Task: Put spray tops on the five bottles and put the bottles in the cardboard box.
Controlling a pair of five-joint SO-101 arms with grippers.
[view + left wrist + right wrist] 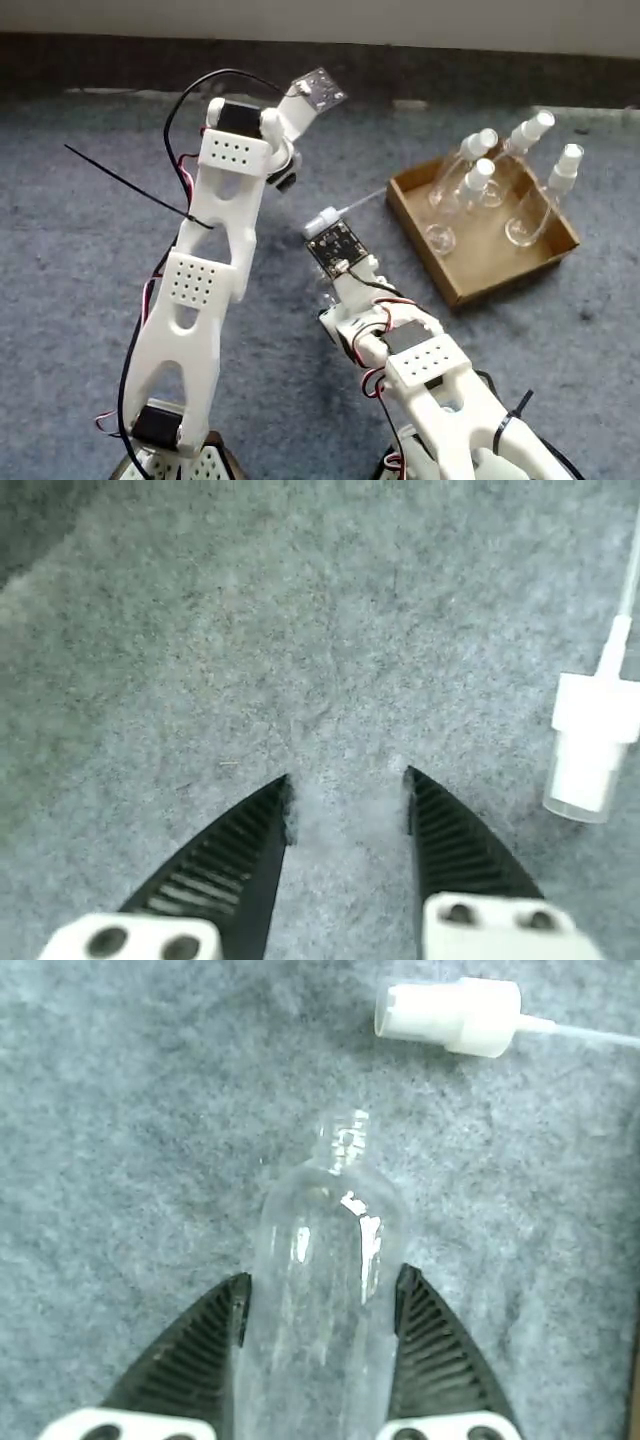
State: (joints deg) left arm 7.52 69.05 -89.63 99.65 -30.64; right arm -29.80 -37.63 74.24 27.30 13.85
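Right claw [322, 1282] grips uncapped bottle [325, 1250]. Left claw [347, 780] stands open. Spray top [324, 220] lies at 9 o'clock from cardboard box [418, 240].

Bottle [322, 1290] base beyond the edge

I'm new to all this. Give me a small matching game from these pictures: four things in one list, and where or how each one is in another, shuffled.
Things:
1. spray top
2. bottle
3. box
4. left gripper

Places or states:
A. holds four capped bottles
B. open over bare carpet
C. lies loose on the carpet
D. between the right gripper's fingers

Pairs: 1-C, 2-D, 3-A, 4-B
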